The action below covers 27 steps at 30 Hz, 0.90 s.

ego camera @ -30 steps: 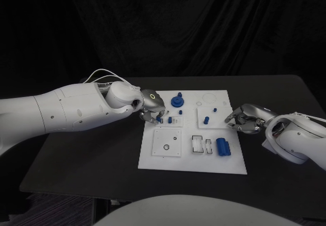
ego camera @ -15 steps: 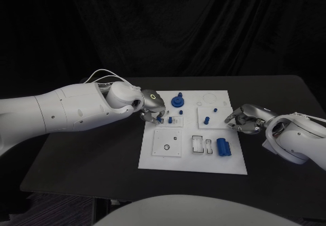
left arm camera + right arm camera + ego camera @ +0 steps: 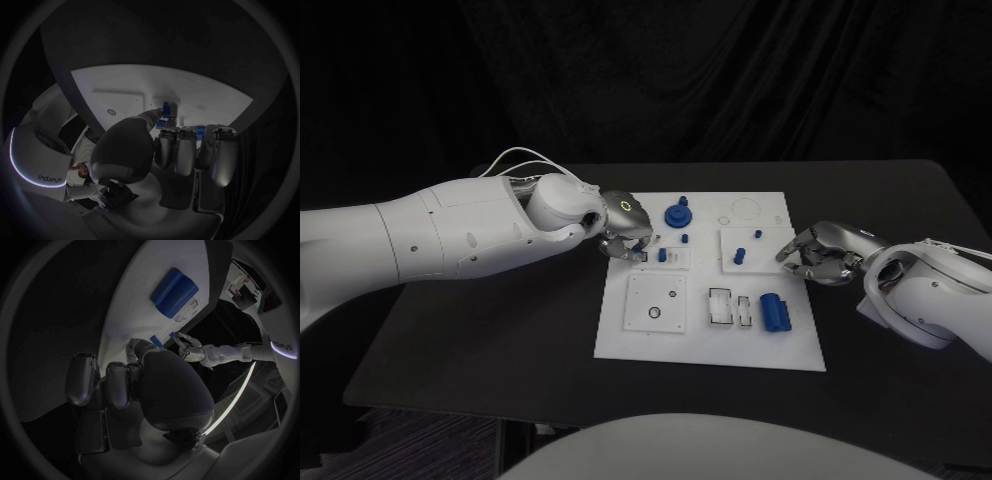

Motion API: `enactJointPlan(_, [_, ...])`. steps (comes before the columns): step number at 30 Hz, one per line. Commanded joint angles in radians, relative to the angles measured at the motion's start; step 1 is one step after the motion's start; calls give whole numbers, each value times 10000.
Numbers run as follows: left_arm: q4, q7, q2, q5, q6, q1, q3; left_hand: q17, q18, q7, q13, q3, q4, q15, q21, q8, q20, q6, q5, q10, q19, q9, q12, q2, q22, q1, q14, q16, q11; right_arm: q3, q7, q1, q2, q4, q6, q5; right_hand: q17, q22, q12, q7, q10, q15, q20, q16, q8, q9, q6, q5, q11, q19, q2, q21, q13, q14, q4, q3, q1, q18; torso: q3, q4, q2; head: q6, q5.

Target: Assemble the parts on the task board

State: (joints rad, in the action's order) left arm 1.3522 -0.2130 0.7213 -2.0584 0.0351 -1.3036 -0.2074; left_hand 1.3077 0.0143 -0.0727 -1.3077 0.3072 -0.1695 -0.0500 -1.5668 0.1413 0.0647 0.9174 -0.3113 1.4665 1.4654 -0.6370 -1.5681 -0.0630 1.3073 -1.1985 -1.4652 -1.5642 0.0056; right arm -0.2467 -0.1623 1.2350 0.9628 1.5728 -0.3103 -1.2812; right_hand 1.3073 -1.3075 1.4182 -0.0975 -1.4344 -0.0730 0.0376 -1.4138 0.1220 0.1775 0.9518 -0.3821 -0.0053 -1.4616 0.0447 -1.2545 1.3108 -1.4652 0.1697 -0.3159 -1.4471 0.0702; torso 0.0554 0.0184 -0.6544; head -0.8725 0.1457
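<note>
Head view: my left hand (image 3: 623, 240) sits over the task board (image 3: 708, 342) at its edge nearest that arm, fingertips hovering over a small blue part (image 3: 640, 254) beside a short blue peg (image 3: 661, 254). I judge the step to be seating that part in its socket, so I want to press straight down, keep the wrist level and not nudge the peg alongside. My right hand (image 3: 819, 254) hovers over the desk (image 3: 488, 330) just off the board's opposite edge, fingers curled in and, as far as I can tell, holding nothing. Also on the board, a blue knob (image 3: 678, 214) stands toward the far edge and a blue cylinder (image 3: 775, 310) lies toward the near edge on the right-hand side.

Left wrist view: the thumb and one finger close above the small blue part (image 3: 165, 108) on the white board (image 3: 206, 90); it is a small, bright blue piece, and its exact shape is too small to tell.

Right wrist view: the hand (image 3: 144, 375) is closed on itself, with the blue cylinder (image 3: 174, 286) lying flat on the board beyond it, rounded and chunky.
</note>
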Motion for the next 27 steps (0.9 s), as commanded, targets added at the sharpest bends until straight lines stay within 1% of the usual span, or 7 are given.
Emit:
enactJointPlan(1, [-14, -107, -9, -19, 190, 74, -29, 2631, -143, 26, -2631, 225, 148, 25, -40, 83, 5, 95, -139, 1042, 1054, -150, -27, -63, 2635, -120, -1056, -66, -23, -4, -185, -15, 5, 10, 156, -15, 1214, -1774, -38, -15, -7, 55, 34, 0, 28, 9, 74, -38, 30, -53, -1, 57, 897, -693, 60, -26, 78, -52, -7, 0, -7, -1, 6])
enactJointPlan(4, [-15, -103, -9, -19, 206, 88, -29, 2631, -143, 36, -2631, 376, 313, 20, -40, 115, -1, 111, -195, 1042, 1054, -281, -27, -62, 2635, -205, -1056, -66, -22, -4, -192, -15, 14, 15, 169, -15, 1214, -1774, -38, -15, -7, 55, 34, 0, 28, 9, 74, -38, 30, -53, -1, 57, 897, -693, 60, -26, 78, -52, -6, -6, -12, -1, -1])
enactJointPlan(7, [-14, -102, -9, -19, 218, 97, -29, 2631, -143, 35, -2631, 556, 575, 22, -40, 147, -3, 109, -52, 1042, 1054, -455, -27, 12, 2635, -318, -1056, -66, -15, -5, -194, -15, 19, 18, 176, -15, 1214, -1774, -38, -15, -7, 55, 34, 0, 28, 9, 74, -38, 30, -53, -1, 57, 897, -693, 60, -26, 78, -52, -5, -8, -17, -1, 1])
enactJointPlan(15, [-24, -117, -10, -19, 167, 112, -29, 2631, -143, 36, -2631, 762, 882, 30, -40, 208, 3, 128, 16, 1042, 1054, -682, -27, 84, 2635, -412, -1056, -66, -7, -5, -199, -15, 19, 23, 177, -15, 1177, -1761, -58, -5, 11, 53, 35, 40, 17, 5, 61, -43, 24, -37, -15, 105, 875, -683, 52, -37, 66, -42, -4, -5, -10, -1, 20])
enactJointPlan(22, [-55, 53, -11, -19, -43, 118, -29, 2631, -143, 37, -2631, 992, 1016, 12, -40, 341, -2, 219, -94, 1042, 1054, -944, -27, -19, 2635, -378, -1056, -66, 17, -5, -229, -15, 31, 23, 183, -15, 1177, -1762, -60, -1, 13, 53, 36, 41, 8, 1, 46, -44, 21, -38, -16, 103, 874, -682, 48, -40, 63, -42, -2, -9, 0, -1, 9])
enactJointPlan(24, [-55, 210, -11, -15, -85, 118, -29, 2631, -143, 44, -2631, 1136, 1083, -14, -40, 423, -22, 236, -256, 1042, 1054, -1113, -27, -56, 2635, -307, -1056, -66, 10, -5, -242, -15, 33, 17, 193, -15, 1177, -1762, -60, -1, 13, 53, 36, 41, 8, 1, 46, -44, 21, -38, -16, 103, 874, -682, 48, -40, 63, -42, 1, -5, 5, -1, 19])
enactJointPlan(27, [-47, 444, -11, 462, -169, 118, -29, 2631, -143, 60, -2631, 1248, 1080, -45, -40, 534, -52, 277, -312, 1042, 1054, -1323, -27, -105, 2635, -143, -1056, -66, -4, -5, -252, -15, 38, 3, 196, -15, 1169, -1757, -72, 1, 23, 52, 36, 49, 0, -2, 32, -45, 19, -31, -15, 120, 862, -679, 46, -41, 61, -39, 5, -4, 10, -1, 15])
